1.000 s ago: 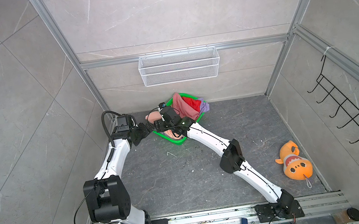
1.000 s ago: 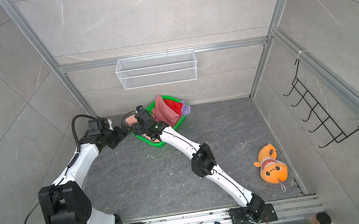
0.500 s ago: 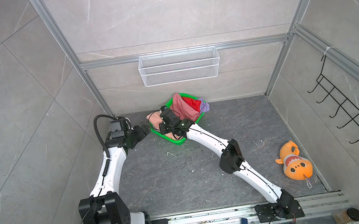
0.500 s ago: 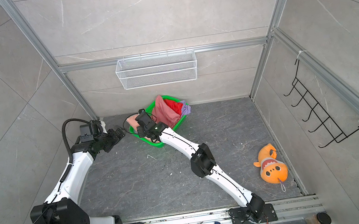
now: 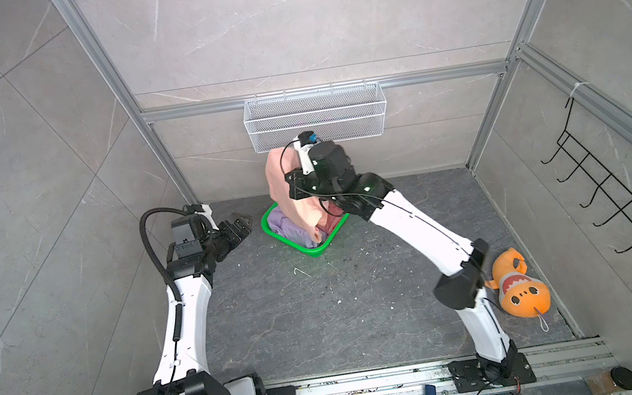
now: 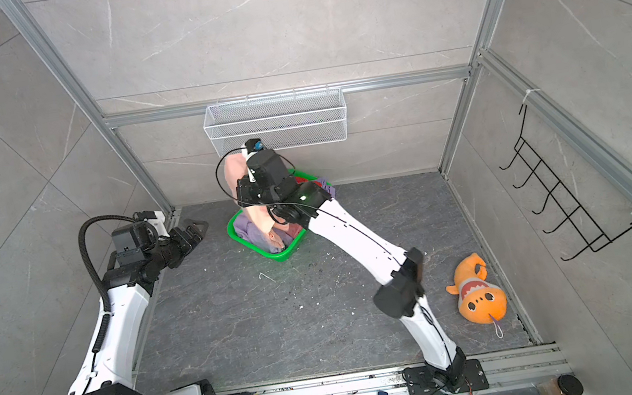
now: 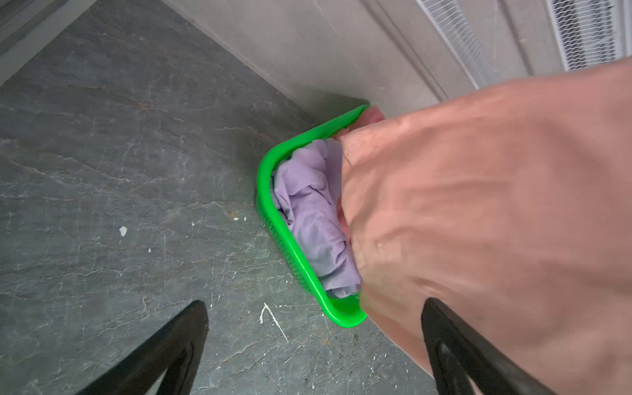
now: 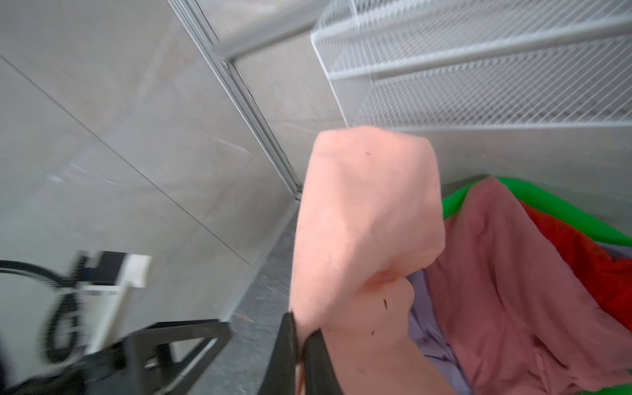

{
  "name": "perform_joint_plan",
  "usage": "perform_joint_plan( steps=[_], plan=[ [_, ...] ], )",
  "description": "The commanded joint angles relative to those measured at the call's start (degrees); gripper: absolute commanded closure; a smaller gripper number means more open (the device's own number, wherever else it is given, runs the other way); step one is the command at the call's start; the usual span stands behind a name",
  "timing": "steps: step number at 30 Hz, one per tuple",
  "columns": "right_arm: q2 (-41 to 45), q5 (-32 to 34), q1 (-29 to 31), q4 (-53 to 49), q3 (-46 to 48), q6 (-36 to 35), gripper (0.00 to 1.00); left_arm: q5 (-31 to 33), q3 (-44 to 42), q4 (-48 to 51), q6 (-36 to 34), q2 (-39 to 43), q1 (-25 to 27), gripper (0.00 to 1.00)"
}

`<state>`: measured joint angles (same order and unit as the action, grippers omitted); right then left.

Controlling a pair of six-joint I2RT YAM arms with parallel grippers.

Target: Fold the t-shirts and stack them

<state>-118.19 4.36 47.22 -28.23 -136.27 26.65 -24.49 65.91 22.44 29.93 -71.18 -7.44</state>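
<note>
So the right gripper (image 8: 301, 338) has its jaws pinched tight on a bunch of the peach shirt (image 5: 288, 194) and holds it up high in the upper middle of both top views, just below the white wire shelf (image 5: 316, 118) on the back wall. The shirt hangs as a long drape, and its bottom end sits down in the green basket (image 5: 313, 250), right against the lavender shirt (image 7: 314, 212). The dusty pink shirt (image 8: 496, 273) and the red shirt (image 8: 581, 256) are in the basket too, on the right side of the right wrist view. Nothing is folded or stacked yet.

The left gripper (image 5: 240, 222) is wide open with nothing in it, hovering just left of the basket and pointing at the hanging cloth.

What worries me:
- The pinch looks like a small wad of fabric near one edge. Soft cotton plus the weight of the drape could mean it slides out on a fast pull.
- The tail end is bundled with the lavender one, so lifting further might drag that out or tip the light basket.
- It's close to that wire shelf, so a snag is possible.
- If the left one closes now, it could grab a double layer, and the shirt won't spread flat on the grey floor (image 5: 322, 311).
</note>
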Motion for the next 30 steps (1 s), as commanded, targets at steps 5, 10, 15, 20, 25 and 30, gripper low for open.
perform_joint_plan(
  steps=[5,10,15,20,25,30],
  plan=[
    [34.45,12.51,0.22,14.43,41.58,8.94,1.00,-9.17,2.26,-3.43,-1.19,0.33,-0.23,0.00],
    [48.85,26.45,-1.18,4.37,62.94,16.00,0.84,-14.81,3.04,-3.66,-0.25,-2.92,0.37,0.00],
    [50.52,32.53,-4.75,-10.59,68.47,18.83,0.31,-12.82,3.88,0.25,-1.13,-5.35,5.37,0.00],
    [49.90,31.44,-4.69,-17.71,66.88,18.54,0.29,-5.47,5.74,6.66,-1.58,-9.59,15.95,0.00],
    [49.43,29.44,-4.71,-17.92,68.71,19.54,0.29,-0.69,9.03,4.30,1.94,-15.15,27.83,0.00],
    [48.93,28.97,-5.51,-16.56,70.72,20.23,0.25,-0.38,13.16,-2.18,8.12,-23.86,35.19,0.00]
  ],
)
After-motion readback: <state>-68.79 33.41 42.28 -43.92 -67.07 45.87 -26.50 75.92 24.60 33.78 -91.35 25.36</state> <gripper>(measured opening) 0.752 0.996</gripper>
